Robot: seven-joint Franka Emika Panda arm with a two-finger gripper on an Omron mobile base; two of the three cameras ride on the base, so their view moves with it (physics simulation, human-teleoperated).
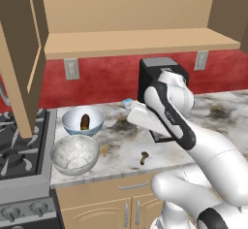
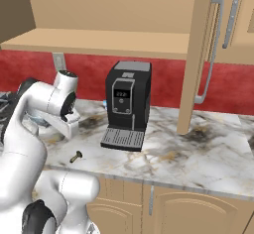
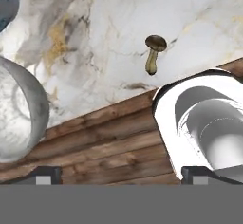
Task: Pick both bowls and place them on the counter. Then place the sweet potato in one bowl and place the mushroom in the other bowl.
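In the left base view, both bowls stand on the marble counter (image 1: 218,114) at the left of the frame, just right of the stove (image 1: 17,145): the blue-patterned bowl (image 1: 83,120) sits farther back with the dark sweet potato (image 1: 85,122) lying inside it, and the grey stone-like bowl (image 1: 75,154) sits nearer the counter's front edge, nothing in it, the two rims close together or just touching. The mushroom (image 1: 144,158) lies on the bare marble near the front edge, at lower centre of that frame, well apart from both bowls. The arm's white forearm crosses the middle of this view and hides the lower part of the black coffee machine (image 1: 160,70). The right base view gives that machine (image 2: 126,104) whole, with its drip tray, at centre, and shows the mushroom (image 2: 76,156) at lower left beside the arm, while the bowls are hidden behind the robot's body there. The hand view looks straight down: the mushroom (image 3: 154,52) is at upper centre, cap uppermost in the frame, the grey bowl's rim (image 3: 21,118) at the left edge, and the wooden floor (image 3: 104,137) across the lower half. The gripper (image 3: 121,175) has its two tips spread wide at the bottom corners, holding nothing.
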